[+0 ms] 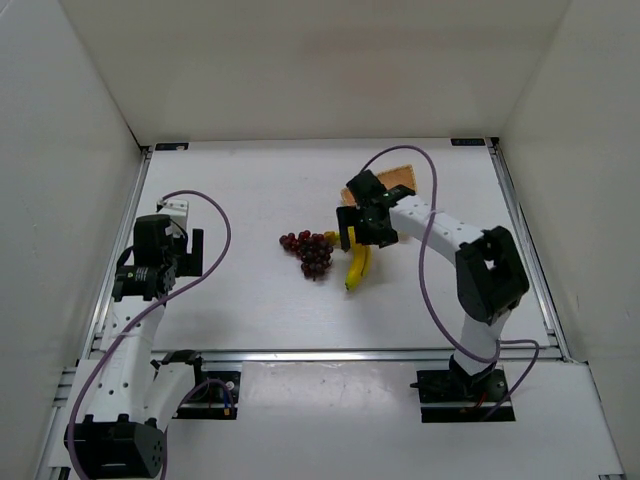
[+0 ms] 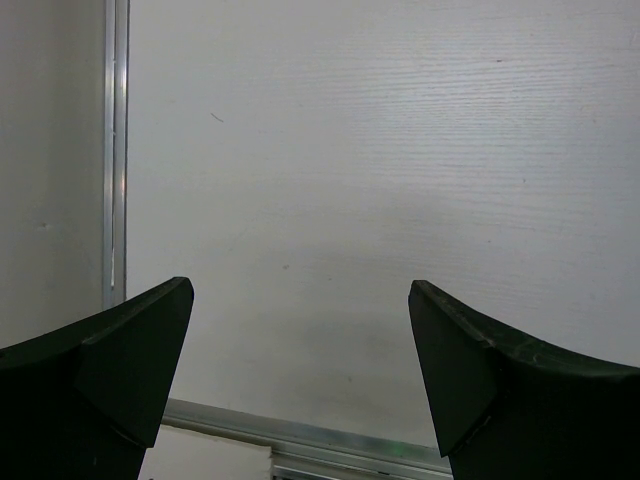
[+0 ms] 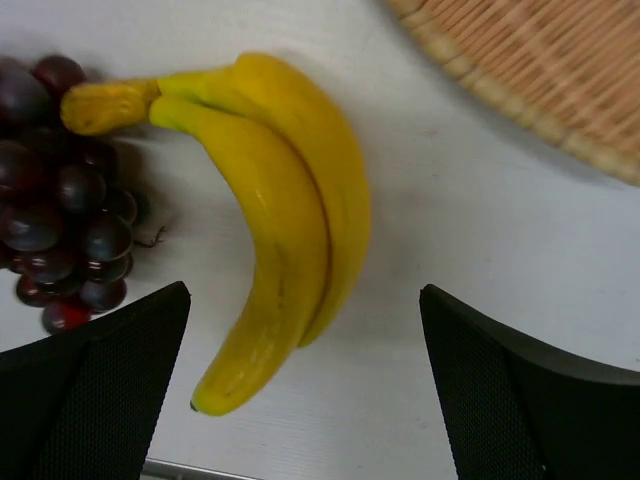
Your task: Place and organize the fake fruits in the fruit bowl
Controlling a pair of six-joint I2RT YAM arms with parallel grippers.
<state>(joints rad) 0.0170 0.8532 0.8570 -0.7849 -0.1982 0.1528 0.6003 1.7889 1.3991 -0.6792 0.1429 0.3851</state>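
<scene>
in the top view the right hand (image 1: pixel 366 222) hangs over the middle right of the white tabletop (image 1: pixel 240 310), its two black fingers spread wide and grasping nothing. the right wrist view looks down between them. there the banana (image 3: pixel 290 200) lies on the tabletop at the centre of the frame. it shows as two glossy yellow fruits joined at one stem, with the stem end at the upper left and the tips curving down to the lower left of centre. the fingers stand in the two bottom corners, one on each side of the banana and not closed on it.

the grapes (image 3: pixel 60 190), dark purple-red, lie at the left edge of that view, just beside the banana's stem. i cannot tell whether they touch it. in the top view both fruits sit near the centre, grapes on the left, banana on the right.

the fruit bowl (image 3: pixel 540 70), tan woven wicker, fills the upper right corner of the right wrist view, near the banana but apart from it. in the top view the right hand hides most of it. neither fruit lies in it.

the left hand (image 2: pixel 300 300) is at the left of the top view, well apart from the fruits, released and wide. its wrist view shows white tabletop and a metal rail (image 2: pixel 115 150) down the left edge.
</scene>
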